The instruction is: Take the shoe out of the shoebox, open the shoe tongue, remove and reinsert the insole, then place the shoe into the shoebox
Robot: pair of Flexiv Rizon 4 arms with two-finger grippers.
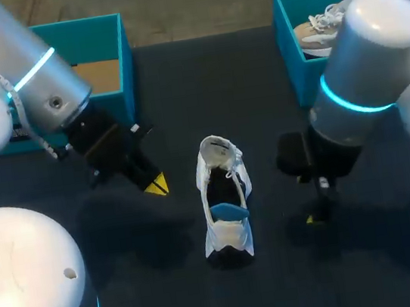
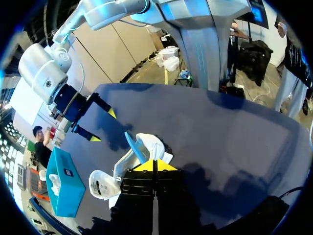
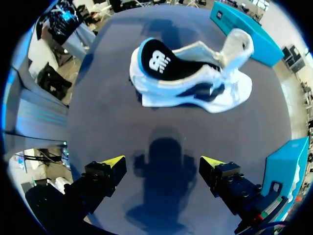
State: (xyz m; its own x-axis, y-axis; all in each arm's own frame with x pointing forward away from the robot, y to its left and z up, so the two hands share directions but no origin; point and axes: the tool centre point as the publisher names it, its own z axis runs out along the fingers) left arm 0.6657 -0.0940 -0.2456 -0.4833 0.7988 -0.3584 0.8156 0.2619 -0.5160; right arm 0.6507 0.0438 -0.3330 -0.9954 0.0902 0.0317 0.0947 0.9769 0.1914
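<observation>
The left tool (image 2: 152,165) is seen clenched on nothing, with the white shoe (image 1: 224,189) just ahead. The right tool (image 3: 163,165) is held released; ahead, the shoe lies on the desk (image 3: 98,107), short of a teal shoebox (image 3: 249,34).

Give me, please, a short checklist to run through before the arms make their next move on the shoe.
1. Shoe resting on the table: ok.
2. Tongue pulled open: ok.
3. Insole inside the shoe: ok; fully seated: cannot tell.
4. Right gripper open, empty, shoe ahead: ok.
5. Left gripper open for a grasp: not ok, shut and empty.
6. Shoebox by the left arm free: cannot tell, arm hides part.
</observation>
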